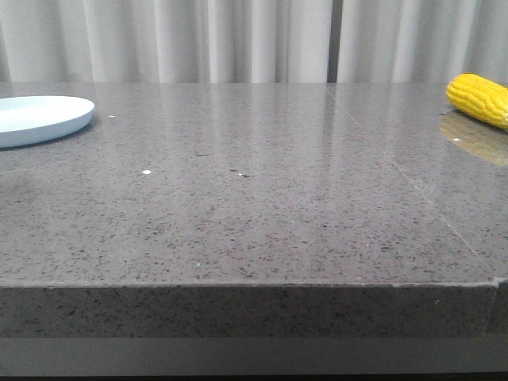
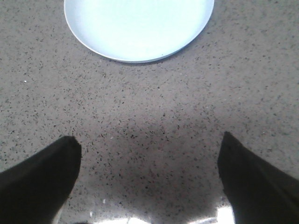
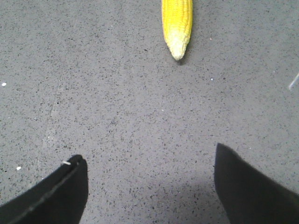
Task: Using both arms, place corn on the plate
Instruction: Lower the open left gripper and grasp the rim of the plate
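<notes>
Both grippers stand with fingers spread wide and nothing between them: the left gripper above bare table near the plate, the right gripper facing the corn's pale tip. Corn lies at the table's far right, plate at far left, well apart. Plate appears empty, though partly cropped.
</notes>
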Motion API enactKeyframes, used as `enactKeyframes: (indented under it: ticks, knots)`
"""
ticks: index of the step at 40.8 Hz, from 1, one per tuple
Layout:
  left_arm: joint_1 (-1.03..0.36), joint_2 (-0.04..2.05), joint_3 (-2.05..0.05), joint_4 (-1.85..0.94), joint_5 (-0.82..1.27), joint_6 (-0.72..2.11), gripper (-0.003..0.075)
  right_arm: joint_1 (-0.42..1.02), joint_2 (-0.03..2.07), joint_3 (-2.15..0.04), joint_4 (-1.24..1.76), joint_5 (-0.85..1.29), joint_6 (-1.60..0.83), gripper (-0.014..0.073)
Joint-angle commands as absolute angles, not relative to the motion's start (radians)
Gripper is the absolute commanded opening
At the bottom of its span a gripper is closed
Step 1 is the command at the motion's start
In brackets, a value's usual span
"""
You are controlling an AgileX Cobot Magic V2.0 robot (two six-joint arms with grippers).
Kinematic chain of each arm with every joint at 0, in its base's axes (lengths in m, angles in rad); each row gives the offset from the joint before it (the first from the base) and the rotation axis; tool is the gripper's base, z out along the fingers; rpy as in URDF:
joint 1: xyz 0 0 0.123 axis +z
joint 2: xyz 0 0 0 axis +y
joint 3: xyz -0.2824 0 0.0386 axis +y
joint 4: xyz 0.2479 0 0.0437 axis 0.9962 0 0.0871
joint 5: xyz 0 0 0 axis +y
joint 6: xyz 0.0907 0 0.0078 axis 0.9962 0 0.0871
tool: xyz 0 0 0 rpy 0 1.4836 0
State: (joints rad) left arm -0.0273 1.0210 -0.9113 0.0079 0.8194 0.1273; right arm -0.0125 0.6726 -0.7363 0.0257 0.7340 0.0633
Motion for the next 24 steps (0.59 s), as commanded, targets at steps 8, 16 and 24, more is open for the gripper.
enactKeyframes:
  ticks: [8,16,24]
  knots:
    - [0.115,1.205,-1.076,-0.056,0.801,0.122,0.0585,-0.019,0.677,-0.768,0.011,0.67,0.051,0.0583]
    - [0.239,1.332,-1.17,-0.306,0.806,0.287,0.0585,-0.019,0.677,-0.768,0.011,0.67,0.051,0.0583]
    - [0.29,1.464,-1.258,-0.482,0.78,0.352,0.0585,-0.019,0.677,-0.768,0.011,0.67,0.051,0.0583]
